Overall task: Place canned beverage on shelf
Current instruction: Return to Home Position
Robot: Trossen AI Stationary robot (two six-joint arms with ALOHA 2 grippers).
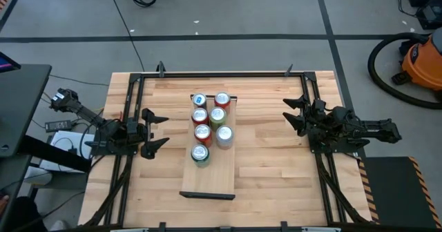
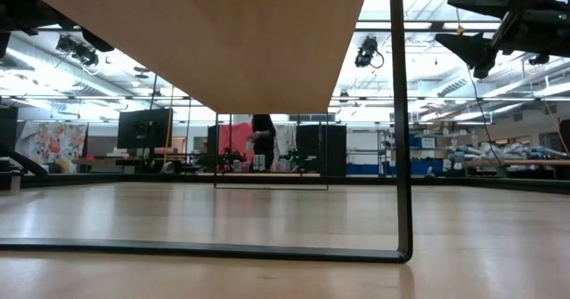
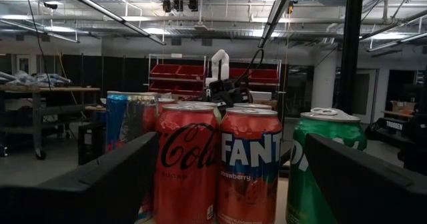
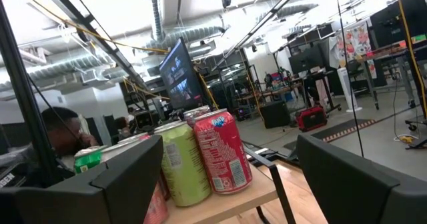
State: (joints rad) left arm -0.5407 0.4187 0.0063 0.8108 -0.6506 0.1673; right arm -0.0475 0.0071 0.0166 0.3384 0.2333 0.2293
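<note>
The shelf (image 1: 207, 180) is a long light-wood plank with dark end trim, raised above the middle of the slatted table; the low view shows its underside (image 2: 205, 41). Several cans stand upright on its far two thirds, among them a blue one (image 1: 199, 100), red ones (image 1: 202, 132) and a green one (image 1: 200, 154). My left gripper (image 1: 155, 132) is open and empty, left of the cans, which fill its wrist view (image 3: 187, 157). My right gripper (image 1: 293, 113) is open and empty, right of the shelf; its wrist view shows the cans (image 4: 223, 151).
The shelf's near third (image 1: 208, 184) is bare wood. A dark metal frame (image 1: 207, 74) runs along the table's edges, and the shelf's dark leg (image 2: 401, 157) stands on the tabletop. An orange vacuum (image 1: 421, 63) sits on the floor at the far right. A person (image 4: 60, 137) is beyond the table.
</note>
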